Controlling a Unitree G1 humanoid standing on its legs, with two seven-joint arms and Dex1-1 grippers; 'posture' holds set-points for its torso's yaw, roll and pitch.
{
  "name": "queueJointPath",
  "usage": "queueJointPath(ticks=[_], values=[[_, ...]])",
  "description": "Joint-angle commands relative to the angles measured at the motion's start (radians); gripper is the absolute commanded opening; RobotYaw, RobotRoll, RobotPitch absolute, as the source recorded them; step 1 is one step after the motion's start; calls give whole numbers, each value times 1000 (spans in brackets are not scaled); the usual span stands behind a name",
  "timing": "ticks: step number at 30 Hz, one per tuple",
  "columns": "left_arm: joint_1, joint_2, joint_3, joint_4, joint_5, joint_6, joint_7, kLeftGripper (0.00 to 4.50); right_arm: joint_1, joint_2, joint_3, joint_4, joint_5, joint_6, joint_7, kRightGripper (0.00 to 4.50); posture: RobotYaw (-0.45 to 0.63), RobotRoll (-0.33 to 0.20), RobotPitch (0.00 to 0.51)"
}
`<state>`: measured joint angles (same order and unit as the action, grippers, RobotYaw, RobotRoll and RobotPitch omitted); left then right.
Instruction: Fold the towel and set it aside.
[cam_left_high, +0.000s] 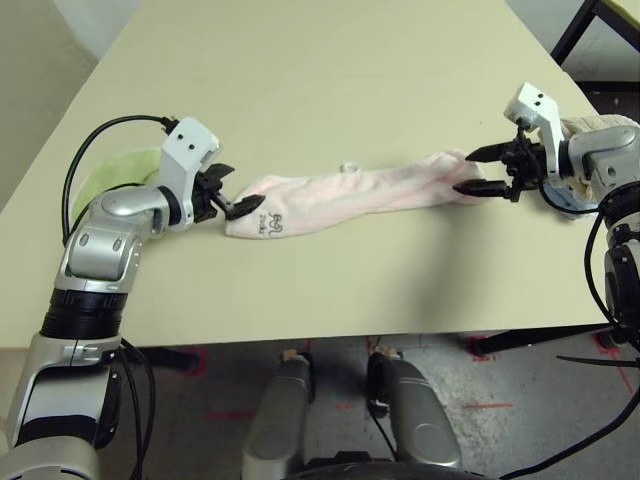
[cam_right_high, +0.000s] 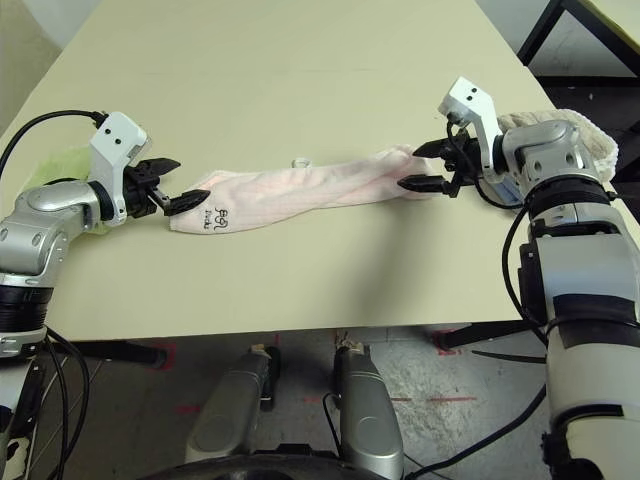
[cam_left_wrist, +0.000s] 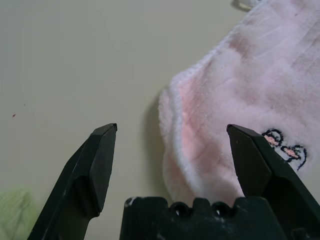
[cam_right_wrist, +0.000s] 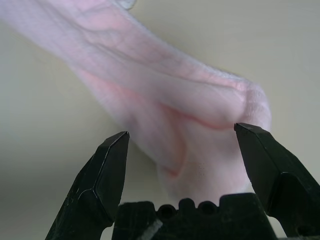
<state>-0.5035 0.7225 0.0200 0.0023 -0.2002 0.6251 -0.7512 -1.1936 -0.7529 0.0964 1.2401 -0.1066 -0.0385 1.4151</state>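
The towel (cam_left_high: 350, 195), pale pink terry, lies pulled out into a long narrow band across the middle of the table (cam_left_high: 330, 70). Its dark embroidered motif (cam_left_high: 270, 222) sits near the left end, and a small white loop (cam_left_high: 349, 167) pokes out of the far edge. My left gripper (cam_left_high: 232, 190) is open at the left end. In the left wrist view the towel's corner (cam_left_wrist: 210, 125) lies between the two black fingers. My right gripper (cam_left_high: 465, 171) is open too, straddling the bunched right end (cam_right_wrist: 200, 110) without closing on it.
A light green towel (cam_left_high: 115, 175) lies at the table's left edge behind my left forearm. A beige towel (cam_right_high: 580, 125) is piled at the right edge behind my right wrist. A black frame (cam_left_high: 590, 25) stands beyond the far right corner.
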Motion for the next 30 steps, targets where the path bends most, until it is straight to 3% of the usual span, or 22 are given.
queueJointPath(ticks=[1,13,30], values=[[60,23,62,-67,-38,66,10,4458,-15,-83,-18,-8,8,31,74,4500,143,0,186],[116,-8,154,-208,-221,271,7,4458,86,-138,-41,-17,18,66,86,4500,142,0,192],[164,-12,106,-174,-230,306,34,4458,168,14,-60,-22,48,15,-101,4500,145,0,196]])
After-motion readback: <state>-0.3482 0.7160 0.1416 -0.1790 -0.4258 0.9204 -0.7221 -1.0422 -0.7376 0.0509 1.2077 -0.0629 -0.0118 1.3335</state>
